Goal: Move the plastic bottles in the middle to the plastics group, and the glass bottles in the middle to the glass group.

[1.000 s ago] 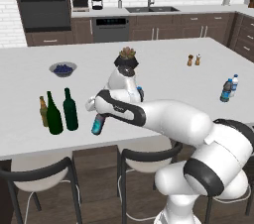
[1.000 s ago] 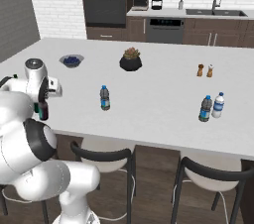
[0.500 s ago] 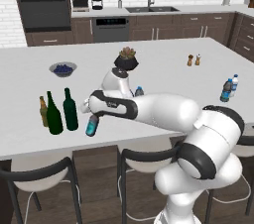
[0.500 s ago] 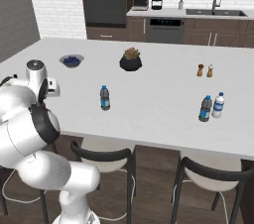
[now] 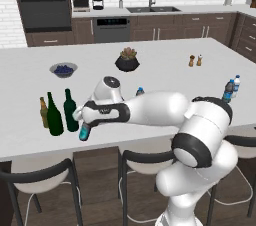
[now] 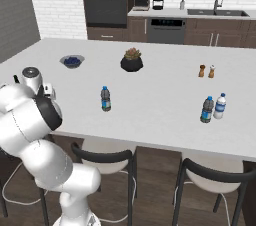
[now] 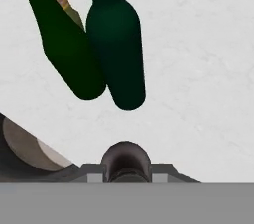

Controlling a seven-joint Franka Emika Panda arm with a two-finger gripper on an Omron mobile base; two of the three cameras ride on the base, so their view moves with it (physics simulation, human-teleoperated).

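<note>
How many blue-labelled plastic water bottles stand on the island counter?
3: one plastic bottle alone mid-counter in front of the plant; a darker bottle and a clearer bottle paired at the right end. None seem hidden.

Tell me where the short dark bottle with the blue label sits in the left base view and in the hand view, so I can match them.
Left base view: the short dark bottle hangs in the gripper at the counter's near edge, lower left of centre.
Hand view: its dark round top is at bottom centre.
Shared landmark: the nearer green wine bottle, just beside it.
</note>
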